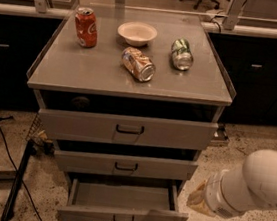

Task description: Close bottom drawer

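The grey cabinet has three drawers. The bottom drawer, the narrowest, with a small dark loop handle, stands pulled far out, and its inside looks empty. The middle drawer and the top drawer are each slightly open. My white arm comes in from the lower right. Its gripper shows as a yellowish end just right of the bottom drawer's right front corner and a little above it, apart from the drawer.
On the cabinet top stand a red can and a white bowl, with a tan can and a green can lying on their sides. Black cables and a stand are on the floor at the left. Dark counters stand behind.
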`<state>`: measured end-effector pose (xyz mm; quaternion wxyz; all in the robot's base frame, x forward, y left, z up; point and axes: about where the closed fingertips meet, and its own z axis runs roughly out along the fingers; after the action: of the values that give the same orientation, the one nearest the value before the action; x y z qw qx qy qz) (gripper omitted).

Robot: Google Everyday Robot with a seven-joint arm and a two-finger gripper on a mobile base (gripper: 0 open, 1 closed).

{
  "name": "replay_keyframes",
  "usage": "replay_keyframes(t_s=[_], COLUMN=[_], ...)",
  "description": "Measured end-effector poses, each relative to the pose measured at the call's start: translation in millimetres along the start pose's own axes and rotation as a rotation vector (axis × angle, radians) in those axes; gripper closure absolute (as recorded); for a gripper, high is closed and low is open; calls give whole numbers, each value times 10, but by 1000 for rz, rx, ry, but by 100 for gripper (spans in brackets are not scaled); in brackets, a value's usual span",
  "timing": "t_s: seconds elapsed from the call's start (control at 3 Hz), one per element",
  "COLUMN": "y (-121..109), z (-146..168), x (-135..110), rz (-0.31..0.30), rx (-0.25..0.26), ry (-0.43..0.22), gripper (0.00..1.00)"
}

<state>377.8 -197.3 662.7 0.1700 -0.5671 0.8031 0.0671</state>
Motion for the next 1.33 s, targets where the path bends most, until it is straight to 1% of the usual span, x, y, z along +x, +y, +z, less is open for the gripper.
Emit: replay_keyframes(t_s=[0.33, 0.67, 1.0, 1.33], y=[152, 168, 260, 441], z=[840, 842, 1179, 1771], x=[268, 274, 411, 598], rz=[16, 15, 31, 53], rx=[-8, -15, -50, -101], ry=[-22, -18, -23, -51], gripper=[100, 100, 100, 100])
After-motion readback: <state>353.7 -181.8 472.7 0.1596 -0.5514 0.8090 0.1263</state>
